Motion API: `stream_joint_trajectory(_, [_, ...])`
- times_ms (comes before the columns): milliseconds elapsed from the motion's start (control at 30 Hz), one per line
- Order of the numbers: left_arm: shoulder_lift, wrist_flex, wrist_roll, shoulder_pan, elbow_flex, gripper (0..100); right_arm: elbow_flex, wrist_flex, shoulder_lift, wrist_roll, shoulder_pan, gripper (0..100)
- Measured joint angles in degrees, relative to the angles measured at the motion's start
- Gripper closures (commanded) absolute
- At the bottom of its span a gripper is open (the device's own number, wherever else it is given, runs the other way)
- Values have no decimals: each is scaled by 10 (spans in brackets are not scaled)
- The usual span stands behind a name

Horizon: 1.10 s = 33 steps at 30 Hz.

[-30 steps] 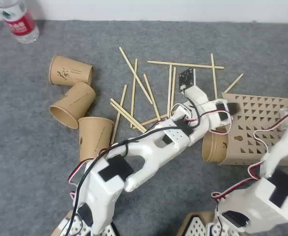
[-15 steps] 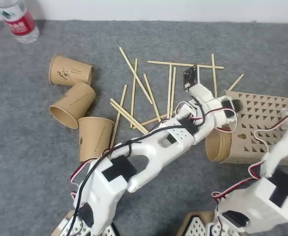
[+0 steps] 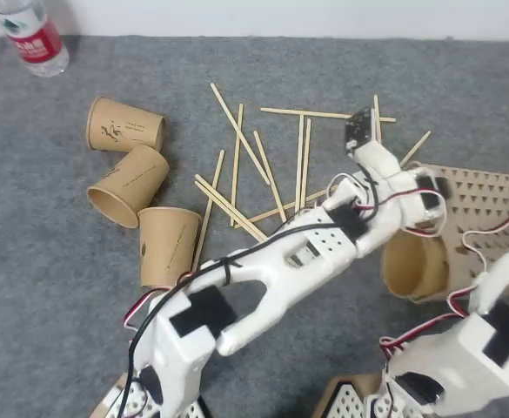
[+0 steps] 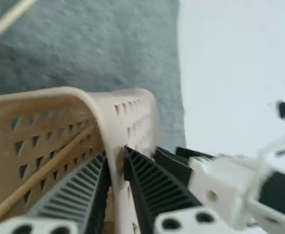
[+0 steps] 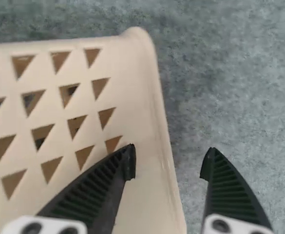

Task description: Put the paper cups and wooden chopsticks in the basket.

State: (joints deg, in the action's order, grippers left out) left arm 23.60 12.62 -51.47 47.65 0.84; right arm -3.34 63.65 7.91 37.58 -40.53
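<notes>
Bright, even light from overhead; soft shadows lie under the arm and beside the paper cups.

3 brown paper cups lie on their sides in a cluster at the left. A 4th cup touches the left end of the basket, which is beige, pierced with triangles and tilted, at the right. Pale wooden chopsticks lie scattered between them, and 1 stick lies inside the basket.

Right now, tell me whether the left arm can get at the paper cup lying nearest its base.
Probably not yet. The jaws of the left arm are shut on the wall of the basket, across the chopsticks from that cup. It lies uncovered, so once they let go the way looks free.
</notes>
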Motion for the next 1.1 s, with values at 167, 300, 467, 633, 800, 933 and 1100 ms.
stream_joint_trajectory(167, [-11, 0, 4, 35, -14, 988, 11, -15, 18, -1, -18, 757])
stream_joint_trajectory(300, [-13, 1, 28, 65, -48, 988, 12, -32, 49, 25, -24, 757])
stream_joint_trajectory(467, [-12, 7, 33, 70, -58, 988, 14, -32, 65, 39, -26, 757])
stream_joint_trajectory(633, [-8, 7, 33, 56, -68, 988, 17, -33, 86, 74, -24, 757])
stream_joint_trajectory(800, [-8, 7, 55, 43, -68, 988, 29, -34, 109, 91, -23, 757])
stream_joint_trajectory(933, [-8, 7, 140, 42, -68, 988, 29, -34, 110, 105, -22, 757])
stream_joint_trajectory(1100, [-17, 7, 266, 40, -68, 988, 29, -34, 110, 109, -21, 757])
